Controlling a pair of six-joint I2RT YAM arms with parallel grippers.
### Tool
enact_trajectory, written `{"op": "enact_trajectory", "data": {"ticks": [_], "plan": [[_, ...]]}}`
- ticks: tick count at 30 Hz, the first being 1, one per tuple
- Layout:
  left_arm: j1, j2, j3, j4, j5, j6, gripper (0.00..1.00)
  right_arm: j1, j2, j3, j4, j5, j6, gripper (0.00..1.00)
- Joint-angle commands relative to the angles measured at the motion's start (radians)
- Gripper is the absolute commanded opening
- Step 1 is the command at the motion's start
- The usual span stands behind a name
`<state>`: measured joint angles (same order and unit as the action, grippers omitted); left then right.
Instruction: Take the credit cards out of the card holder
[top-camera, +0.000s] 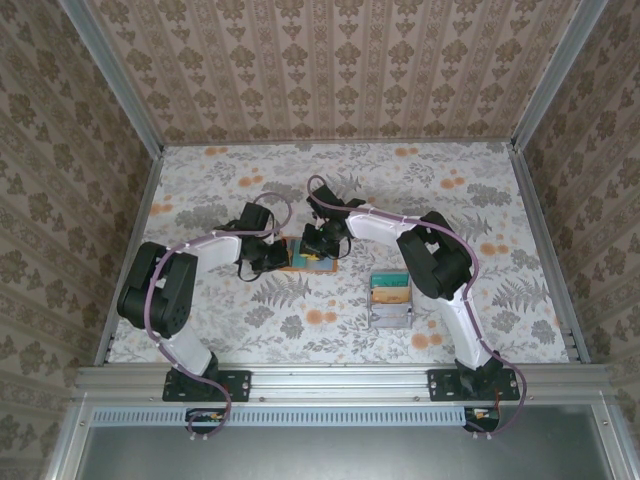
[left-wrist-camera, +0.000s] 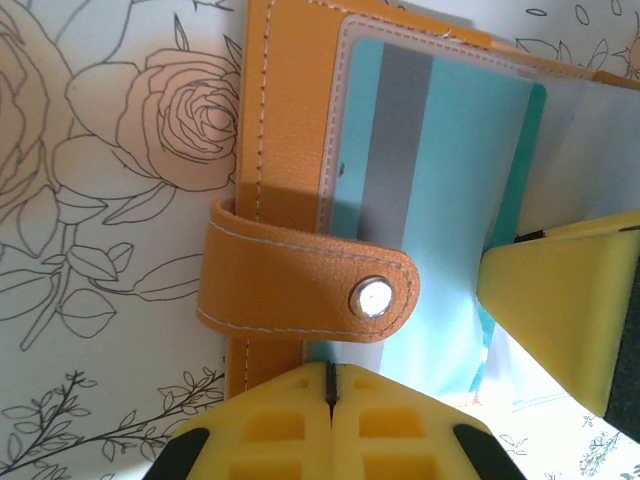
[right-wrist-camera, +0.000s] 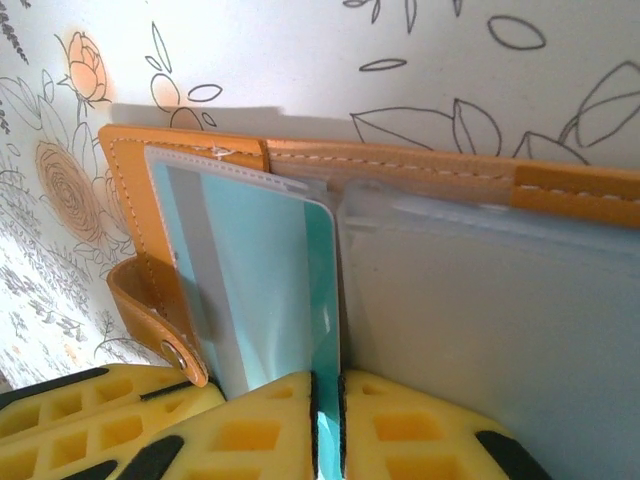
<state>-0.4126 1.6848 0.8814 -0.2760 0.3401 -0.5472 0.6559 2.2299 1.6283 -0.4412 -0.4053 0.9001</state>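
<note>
The orange card holder (top-camera: 293, 259) lies open on the flowered table between both grippers. In the left wrist view its strap (left-wrist-camera: 300, 280) with a metal snap folds over the holder (left-wrist-camera: 290, 120). A teal credit card (left-wrist-camera: 470, 180) with a grey stripe sits in the clear sleeve. My left gripper (left-wrist-camera: 328, 385) is shut, its tips at the holder's near edge under the strap. My right gripper (right-wrist-camera: 327, 415) is closing on the edge of the teal card (right-wrist-camera: 260, 280), which sits partly inside the sleeve. The holder's other half shows clear sleeves (right-wrist-camera: 480, 300).
A grey tray (top-camera: 391, 318) with teal and yellow cards sits to the right of the holder, near the right arm's elbow. Metal rails and patterned walls border the table on all sides. Bare tabletop lies behind the holder and toward the far corners.
</note>
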Motion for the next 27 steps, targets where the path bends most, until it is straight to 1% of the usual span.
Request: {"op": "enact_trajectory", "data": {"ticks": [1, 5, 7, 15, 24, 27], "plan": [[-0.013, 0.026, -0.009, 0.011, 0.030, -0.012, 0.00, 0.008, 0.007, -0.037, 0.002, -0.019, 0.026, 0.12], [-0.009, 0.024, -0.009, -0.003, 0.014, -0.012, 0.00, 0.006, -0.006, -0.050, 0.009, -0.012, 0.029, 0.03], [-0.004, 0.025, -0.009, -0.016, -0.001, -0.016, 0.00, 0.004, -0.014, -0.059, 0.014, -0.006, 0.032, 0.00], [0.034, 0.021, -0.029, -0.054, -0.047, -0.030, 0.00, -0.016, -0.062, -0.123, 0.039, 0.019, 0.044, 0.00], [0.046, 0.023, -0.036, -0.055, -0.044, -0.034, 0.00, -0.032, -0.103, -0.184, 0.062, 0.028, 0.054, 0.00], [0.046, 0.015, -0.031, -0.043, -0.020, -0.031, 0.00, -0.033, -0.102, -0.187, 0.070, 0.021, 0.056, 0.00]]}}
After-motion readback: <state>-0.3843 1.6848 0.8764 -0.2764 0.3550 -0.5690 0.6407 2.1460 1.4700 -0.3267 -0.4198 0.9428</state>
